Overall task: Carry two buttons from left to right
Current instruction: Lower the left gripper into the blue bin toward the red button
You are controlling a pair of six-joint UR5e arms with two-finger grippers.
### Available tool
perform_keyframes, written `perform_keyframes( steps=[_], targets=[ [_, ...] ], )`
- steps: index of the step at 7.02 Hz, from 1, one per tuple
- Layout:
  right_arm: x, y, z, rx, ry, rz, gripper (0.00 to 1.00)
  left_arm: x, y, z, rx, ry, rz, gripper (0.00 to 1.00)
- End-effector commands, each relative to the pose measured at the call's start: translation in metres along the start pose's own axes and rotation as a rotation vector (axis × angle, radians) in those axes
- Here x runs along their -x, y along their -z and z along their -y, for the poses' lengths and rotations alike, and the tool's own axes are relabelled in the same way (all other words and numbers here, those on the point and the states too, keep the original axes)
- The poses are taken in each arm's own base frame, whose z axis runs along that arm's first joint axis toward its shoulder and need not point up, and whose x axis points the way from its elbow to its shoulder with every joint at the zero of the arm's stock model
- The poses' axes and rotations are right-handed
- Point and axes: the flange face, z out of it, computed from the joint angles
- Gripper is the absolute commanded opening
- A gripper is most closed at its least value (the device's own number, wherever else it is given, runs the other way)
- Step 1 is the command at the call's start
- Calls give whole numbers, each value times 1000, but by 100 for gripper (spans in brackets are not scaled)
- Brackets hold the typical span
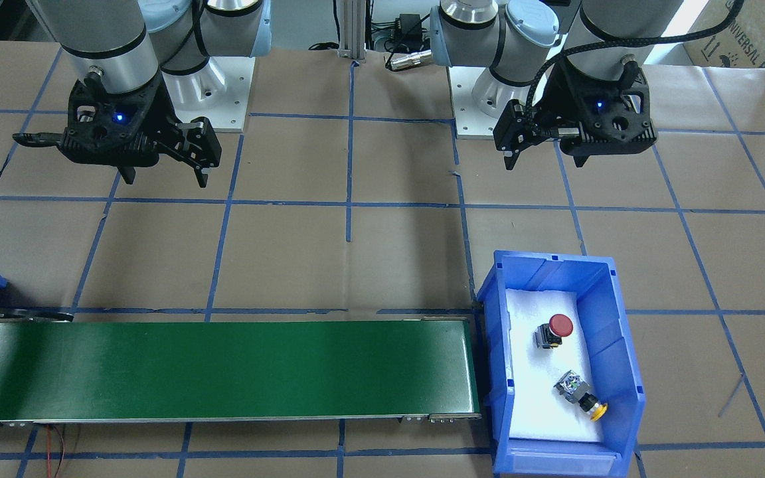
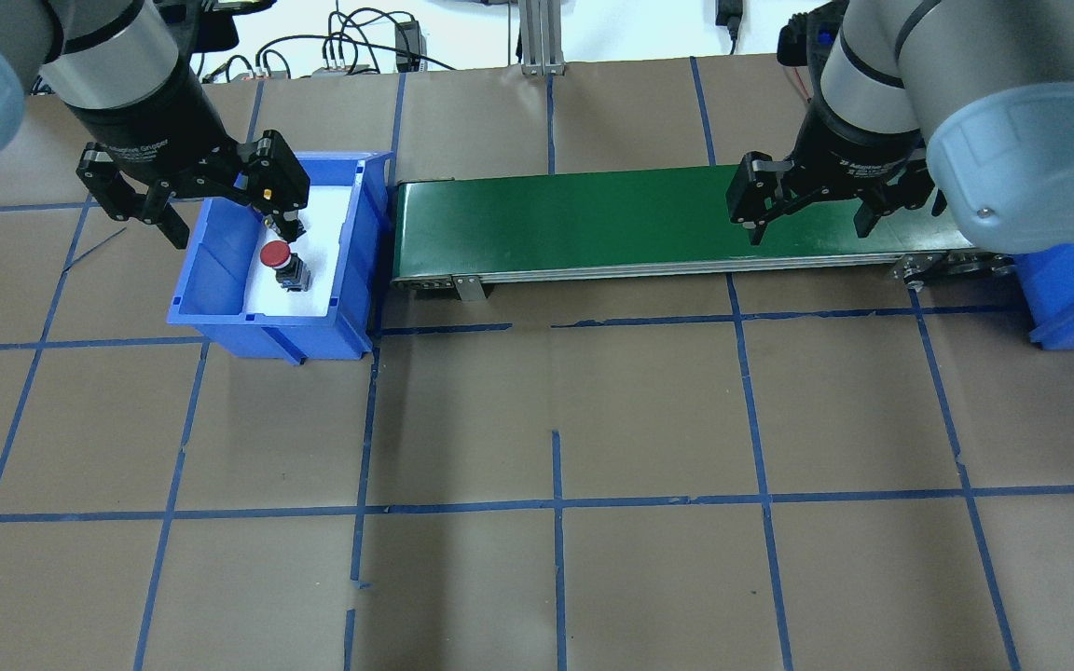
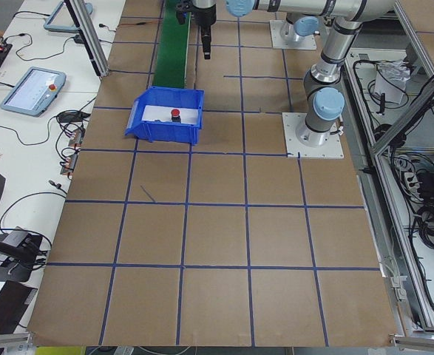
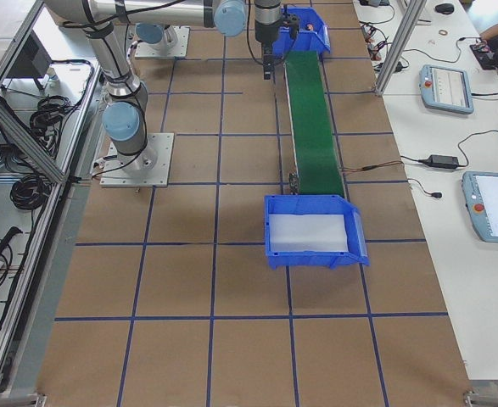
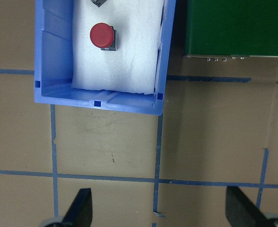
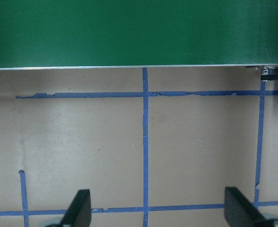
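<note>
- The red button [image 1: 560,325] sits in a blue bin [image 1: 615,312] at the left end of the desk [image 2: 556,419]. It rests on the bin's white padding [image 1: 542,411] with its cap up.
- The yellow button [image 1: 582,394] lies on its side in the same bin, apart from the red one and farther from the robot. Its cap points away from the robot.
- My left hand [image 2: 237,238] hangs above the desk on the robot's side of that bin, clear of it. Its fingers [image 5: 79,210] are spread wide with nothing between them.
- From the left wrist camera I look down on the red cap and the bin's near wall.
- A green belt [image 1: 223,368] runs along the desk from just beside this bin towards the right end.
- My right hand [image 2: 812,233] hangs over the desk beside the belt, near its middle. It too is spread wide and holds nothing.
- A second blue bin [image 4: 271,229] stands at the belt's right end, also lined in white.
- The desk is covered in brown paper marked with a grid of blue tape.
</note>
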Motion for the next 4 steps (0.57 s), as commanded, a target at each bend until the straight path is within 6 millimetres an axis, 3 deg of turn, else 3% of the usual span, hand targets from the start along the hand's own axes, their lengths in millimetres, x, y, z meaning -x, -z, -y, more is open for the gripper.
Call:
perform_keyframes(
  steps=[1,4],
  targets=[
    [-3,-1,1,3,-5,0,100,0,0,0,3,-28,-2,99],
    [-3,0,1,1,-5,1,100,9,-3,3,8,-7,-3,99]
  ],
)
